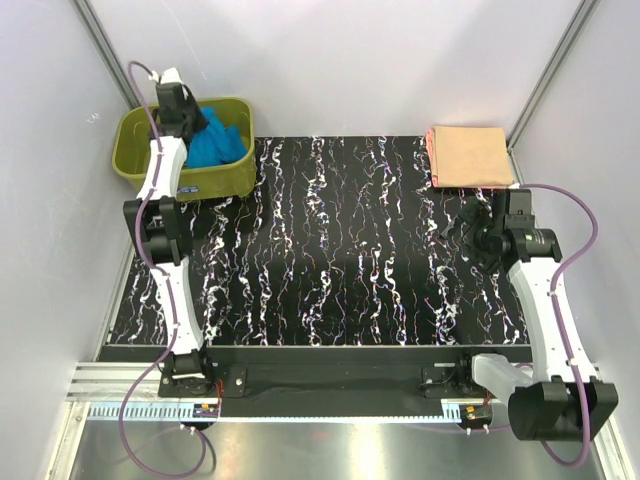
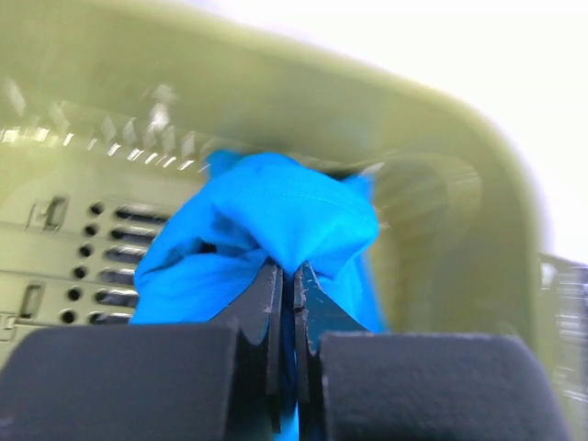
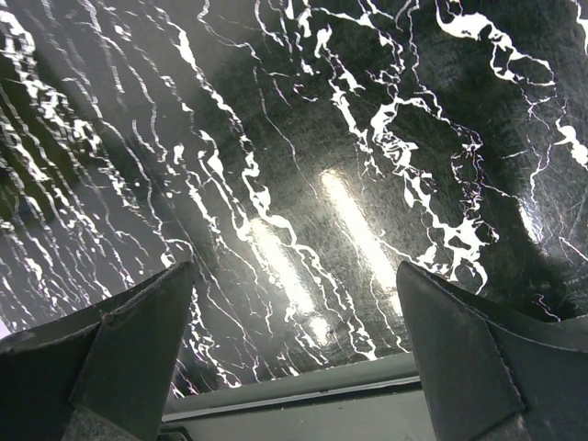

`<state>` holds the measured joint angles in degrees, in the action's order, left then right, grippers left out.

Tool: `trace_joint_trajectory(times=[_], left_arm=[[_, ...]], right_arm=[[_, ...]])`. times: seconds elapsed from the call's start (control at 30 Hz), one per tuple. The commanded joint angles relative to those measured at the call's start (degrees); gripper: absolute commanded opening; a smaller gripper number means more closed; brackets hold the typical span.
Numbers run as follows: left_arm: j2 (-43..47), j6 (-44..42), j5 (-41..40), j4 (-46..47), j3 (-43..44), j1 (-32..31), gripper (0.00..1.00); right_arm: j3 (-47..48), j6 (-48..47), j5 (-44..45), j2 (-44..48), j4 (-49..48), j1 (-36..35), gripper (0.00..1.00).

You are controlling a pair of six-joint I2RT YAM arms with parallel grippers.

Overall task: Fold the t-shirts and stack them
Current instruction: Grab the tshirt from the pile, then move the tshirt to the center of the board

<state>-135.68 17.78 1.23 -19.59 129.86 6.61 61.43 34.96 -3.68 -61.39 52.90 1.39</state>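
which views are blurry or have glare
Left wrist: the olive basket wall is smeared and the top right is blown out white; the blue t-shirt is fairly sharp. Right wrist: two bright streaks of glare on the black table. Top external: evenly lit, sharp.

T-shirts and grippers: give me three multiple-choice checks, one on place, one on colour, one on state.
1. Where is the blue shirt? A in the basket; B mid-table; C far right corner.
2. What colour is the folded shirt? A peach; B green; C white.
3. The left gripper is: A open; B shut on the blue shirt; C out of view.
Key: 1 A, olive walls surround it; 2 A, peach cloth lies far right; 3 B, it pinches blue cloth.
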Motion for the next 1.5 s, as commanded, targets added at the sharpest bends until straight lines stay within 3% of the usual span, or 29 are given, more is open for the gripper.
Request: trace_joint_trajectory(times=[0.0,0.17,0.47,0.57,0.6,0.67,0.7,0.73,0.77,0.83,0.87,0.93,1.03,1.1,1.27,1.37,1.4,1.47], left_arm=[[16.7,6.0,5.3,11.1,3.6,-2.0,0.00],[29.8,15.9,13.8,18.4,-2.1,-3.3,0.00],[45.9,31.5,31.4,23.9,1.5,-6.3,0.00],[54.7,31.1,33.5,21.4,-8.1,-11.6,0.00],[57.2,30.3,33.1,20.1,-16.1,-13.9,0.00],[65.2,31.0,32.6,18.4,-27.9,-15.5,0.32],[68.1,31.7,32.1,17.8,-33.5,-16.2,0.53],[73.9,31.4,30.8,17.0,-45.9,-16.4,0.77],[76.8,31.1,28.6,10.6,-50.6,-16.4,0.98],[83.9,25.5,22.3,3.1,-60.6,-16.2,0.99],[85.9,23.4,18.6,-7.5,-62.9,-16.3,0.99],[90.8,17.8,13.9,-13.7,-66.2,-16.3,0.99],[94.8,14.0,10.6,-24.8,-71.7,-16.4,0.87],[96.4,12.6,13.6,-28.3,-77.7,-16.4,0.76],[93.0,11.4,21.1,-26.9,-89.4,-18.6,0.79],[90.9,13.3,19.1,-26.0,-90.4,-22.0,0.85],[90.2,16.3,18.1,-26.0,-90.3,-22.3,0.86],[88.0,21.1,17.6,-25.6,-90.7,-22.3,0.82]], right_arm=[[-0.4,-0.2,0.1,4.1,-1.3,-0.2,1.00],[-1.8,-1.6,-1.9,6.8,-0.5,-0.2,1.00],[-8.0,0.5,-11.6,10.9,-3.6,-0.9,1.00],[-10.3,2.1,-14.8,11.9,-5.2,-2.7,1.00],[-10.7,2.3,-15.5,12.0,-5.3,-3.2,1.00],[-10.8,2.1,-17.1,12.3,-4.9,-4.4,1.00],[-10.5,1.9,-17.7,12.3,-4.6,-4.8,1.00],[-10.4,1.7,-18.3,12.3,-4.6,-5.2,0.99],[-10.3,1.4,-19.8,12.1,-4.7,-5.6,1.00],[-10.0,0.7,-23.0,11.7,-5.2,-6.7,0.99],[-10.1,0.5,-23.9,11.0,-5.5,-6.9,1.00],[-10.8,1.1,-26.4,10.2,-6.8,-7.8,1.00],[-12.6,1.9,-29.4,7.5,-9.4,-9.9,1.00],[-13.8,2.0,-30.3,4.0,-12.1,-12.2,0.98],[-12.1,1.9,-27.9,-7.8,-18.4,-26.1,0.93],[-9.0,1.4,-26.7,-15.7,-21.8,-30.7,0.72],[-7.9,1.9,-27.2,-17.6,-23.7,-31.2,0.56],[-5.6,1.4,-27.6,-23.0,-24.5,-33.8,0.50]])
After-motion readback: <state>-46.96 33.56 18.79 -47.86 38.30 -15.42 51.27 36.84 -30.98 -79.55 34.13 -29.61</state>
